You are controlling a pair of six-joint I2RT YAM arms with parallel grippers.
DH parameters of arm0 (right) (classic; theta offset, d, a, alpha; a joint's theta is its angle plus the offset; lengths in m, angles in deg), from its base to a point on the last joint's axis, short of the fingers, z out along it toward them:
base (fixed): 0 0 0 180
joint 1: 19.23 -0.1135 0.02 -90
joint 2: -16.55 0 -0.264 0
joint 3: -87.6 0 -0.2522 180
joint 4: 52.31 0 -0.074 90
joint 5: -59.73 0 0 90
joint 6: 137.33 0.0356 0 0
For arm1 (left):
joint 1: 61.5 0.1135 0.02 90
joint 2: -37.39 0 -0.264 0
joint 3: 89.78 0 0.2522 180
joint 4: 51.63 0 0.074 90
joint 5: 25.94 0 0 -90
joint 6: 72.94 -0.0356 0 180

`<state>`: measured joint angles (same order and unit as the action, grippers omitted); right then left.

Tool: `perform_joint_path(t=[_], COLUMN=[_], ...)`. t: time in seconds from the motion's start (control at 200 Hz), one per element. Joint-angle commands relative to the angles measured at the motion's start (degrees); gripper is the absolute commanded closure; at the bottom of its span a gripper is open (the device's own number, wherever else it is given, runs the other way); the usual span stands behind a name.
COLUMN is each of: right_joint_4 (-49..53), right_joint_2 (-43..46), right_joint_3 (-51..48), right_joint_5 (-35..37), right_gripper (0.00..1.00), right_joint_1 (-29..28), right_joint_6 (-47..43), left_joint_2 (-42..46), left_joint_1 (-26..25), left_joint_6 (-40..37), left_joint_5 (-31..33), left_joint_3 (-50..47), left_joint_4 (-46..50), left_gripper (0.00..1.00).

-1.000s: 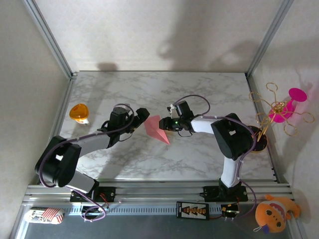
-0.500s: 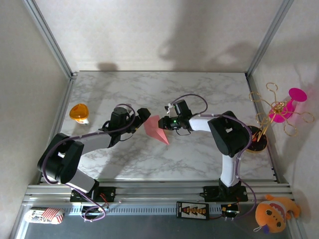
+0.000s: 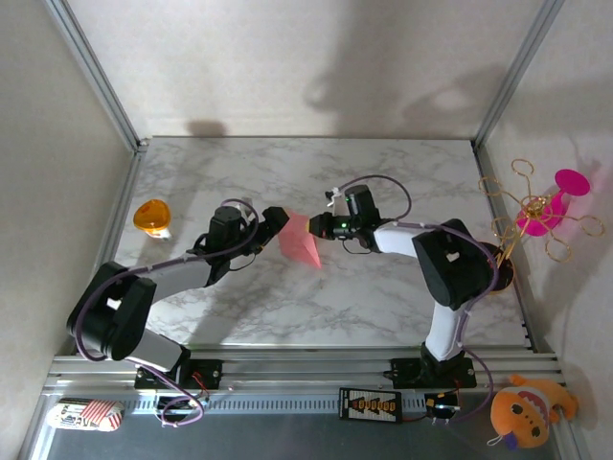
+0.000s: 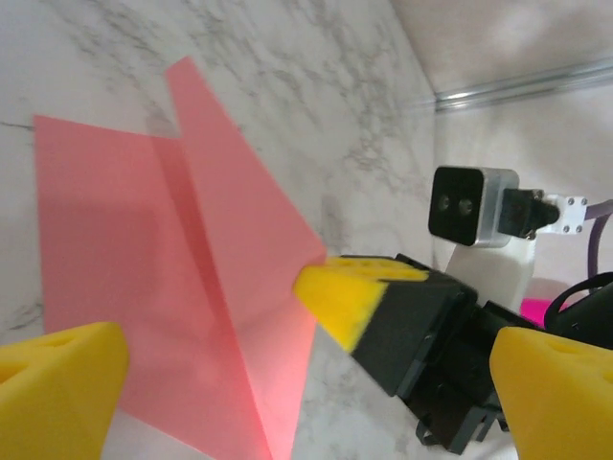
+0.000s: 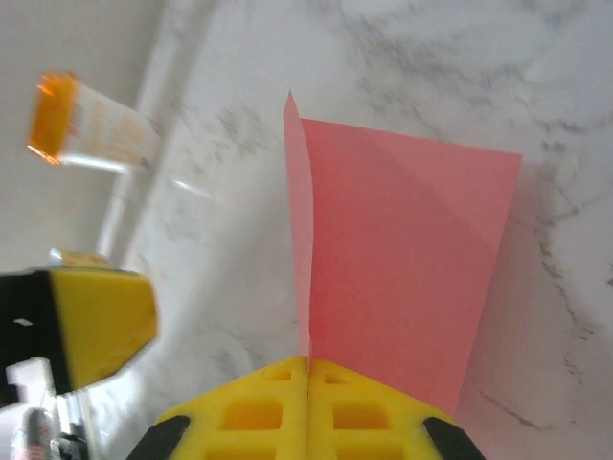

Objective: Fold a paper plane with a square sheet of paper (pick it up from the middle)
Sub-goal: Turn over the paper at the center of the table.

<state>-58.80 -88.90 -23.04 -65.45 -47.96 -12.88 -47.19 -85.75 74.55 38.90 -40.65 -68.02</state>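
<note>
- Square sheet of paper (image 3: 299, 243): partly folded, lifted off the desk between both pincers, long axis crosswise to them.
- Right pincer (image 5: 308, 362): clenched on its raised flap.
- Left pincer (image 3: 275, 222): released, just beside the opposite edge.

A white table (image 3: 402, 307) with grey marble veining fills the floor of a plain beige enclosure. Aluminium posts rise at the back left corner (image 3: 96, 72) and back right corner (image 3: 517, 72), and a ribbed aluminium rail (image 3: 306, 366) runs along the near edge. Soft shadows (image 3: 330, 96) fall on the back wall (image 3: 239, 57).
</note>
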Motion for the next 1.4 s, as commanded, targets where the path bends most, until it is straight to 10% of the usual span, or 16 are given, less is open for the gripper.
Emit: perform_joint_path(t=[0.0, 0.446, 1.397], right_joint_4=[-8.19, -17.51, -23.27], right_joint_2=[4.50, 10.42, 11.49], right_joint_3=[-1.40, -3.74, -3.91], right_joint_5=[-4.89, -13.16, -17.56], right_gripper=[0.99, 0.98, 0.86], right_joint_1=[1.12, 2.26, 2.89], right_joint_6=[8.00, 23.51, 30.93], left_joint_2=[1.62, -3.07, 1.25], left_joint_1=[-0.96, -4.71, -4.81], left_joint_6=[0.15, 2.95, -2.35], left_joint_5=[-3.83, -9.90, -6.41], left_joint_3=[-0.75, 1.28, 0.74], left_joint_4=[-6.50, -23.90, -24.91], left_gripper=[0.07, 0.37, 0.82])
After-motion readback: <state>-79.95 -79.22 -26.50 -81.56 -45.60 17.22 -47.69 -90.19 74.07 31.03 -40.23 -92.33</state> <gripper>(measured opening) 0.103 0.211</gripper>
